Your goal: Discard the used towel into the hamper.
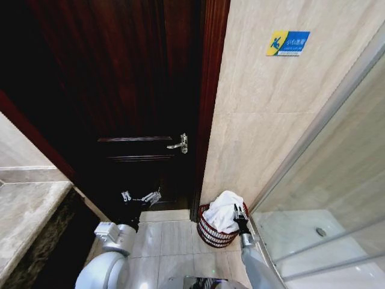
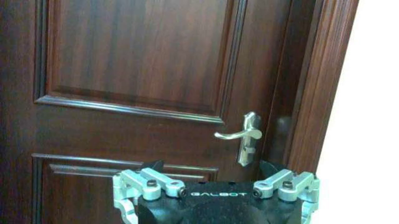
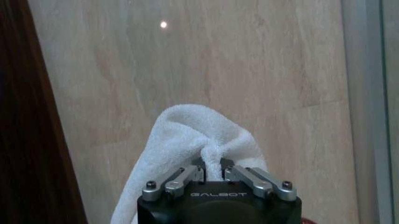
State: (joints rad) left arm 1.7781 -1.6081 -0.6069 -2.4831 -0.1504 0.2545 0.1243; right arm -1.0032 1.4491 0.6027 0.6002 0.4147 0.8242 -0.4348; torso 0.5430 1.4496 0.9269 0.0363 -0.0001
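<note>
Head view gives us the right end effector (image 1: 240,214) pinching a fluffy white towel (image 1: 224,210) over the round slatted hamper (image 1: 212,234) — our left end effector (image 1: 142,198) spread, facing the door (image 1: 129,90).

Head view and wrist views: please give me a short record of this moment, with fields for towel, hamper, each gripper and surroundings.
towel: white towel, draped over the hamper, one fold pinched
hamper: dark reddish-brown basket on the tiled floor, at the wall corner by the shower glass
right gripper: above the hamper rim, fingers shut on the towel
left gripper: held up facing the wooden door, fingers open, holding nothing
door handle: silver lever
</note>
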